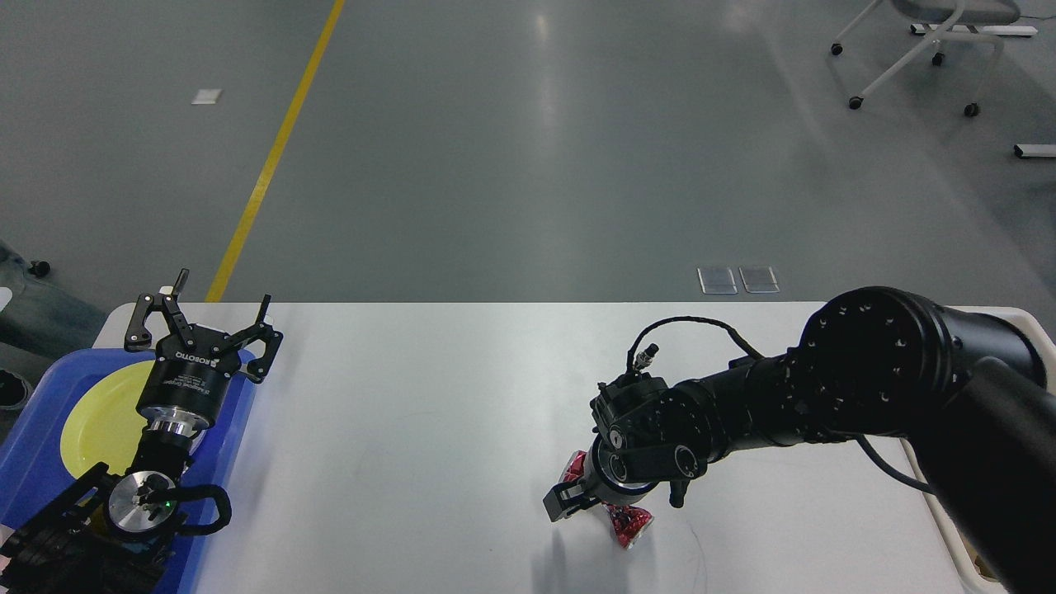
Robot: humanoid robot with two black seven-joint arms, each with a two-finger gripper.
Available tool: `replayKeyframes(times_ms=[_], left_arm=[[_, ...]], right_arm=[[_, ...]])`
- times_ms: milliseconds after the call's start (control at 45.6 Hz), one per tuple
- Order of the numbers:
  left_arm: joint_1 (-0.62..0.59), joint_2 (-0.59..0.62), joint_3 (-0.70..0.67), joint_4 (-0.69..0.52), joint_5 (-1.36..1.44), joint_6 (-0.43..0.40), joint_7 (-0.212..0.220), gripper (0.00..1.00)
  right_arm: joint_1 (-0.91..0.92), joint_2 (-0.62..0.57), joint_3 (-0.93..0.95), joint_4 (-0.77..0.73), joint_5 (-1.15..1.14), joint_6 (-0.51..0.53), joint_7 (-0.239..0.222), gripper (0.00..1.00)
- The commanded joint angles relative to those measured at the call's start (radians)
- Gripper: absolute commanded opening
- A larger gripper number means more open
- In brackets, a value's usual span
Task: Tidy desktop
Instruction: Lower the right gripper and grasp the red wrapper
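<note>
Low over the near middle of the white rectangular desktop, the right gripper sat directly on the crushed red metal can. One dark finger showed at the can's left side, while the other was hidden under the wrist, so whether the claw was spread around the can or already pinching it could not be told. The can lay flat on the tabletop, its twisted middle covered by the gripper and its red ends showing on either side.

At the far left, the left gripper hung with its fingers spread wide and empty, above the blue plastic tray holding the round yellow plate.

The step in hand appeared to be the grasp of the can, the only loose litter visible on the desktop. Judging from the layout, the next move called for a firm closure on the narrow waist, since crumpled metal could slip or roll, followed by a straight lift clear of the surface before carrying it off to the right.
</note>
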State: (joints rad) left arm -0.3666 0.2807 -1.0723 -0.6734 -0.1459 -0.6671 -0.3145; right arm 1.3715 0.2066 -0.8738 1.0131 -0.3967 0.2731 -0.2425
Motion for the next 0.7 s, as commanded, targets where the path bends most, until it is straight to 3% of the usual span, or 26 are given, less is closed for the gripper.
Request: replayKeyframes(times_ms=[0, 197, 373, 439, 680], left_arm=[[0.000, 0.000, 0.000, 0.000, 0.000, 0.000, 0.000, 0.96], [0.000, 0.000, 0.000, 0.000, 0.000, 0.000, 0.000, 0.96], [0.000, 0.000, 0.000, -0.001, 0.000, 0.000, 0.000, 0.96], [0.000, 0.000, 0.000, 0.000, 0.000, 0.000, 0.000, 0.96], [0.000, 0.000, 0.000, 0.000, 0.000, 0.000, 0.000, 0.96]], right_arm=[[-0.022, 0.001, -0.004, -0.018, -0.007, -0.002, 0.000, 0.84], [-0.063, 0.001, -0.021, -0.031, -0.030, -0.002, 0.000, 0.57], [-0.071, -0.001, -0.028, -0.031, -0.017, -0.003, -0.001, 0.20], [-0.069, -0.003, -0.028, -0.031, -0.016, -0.003, -0.001, 0.00], [-0.057, -0.019, -0.031, -0.031, 0.127, -0.002, -0.001, 0.00]])
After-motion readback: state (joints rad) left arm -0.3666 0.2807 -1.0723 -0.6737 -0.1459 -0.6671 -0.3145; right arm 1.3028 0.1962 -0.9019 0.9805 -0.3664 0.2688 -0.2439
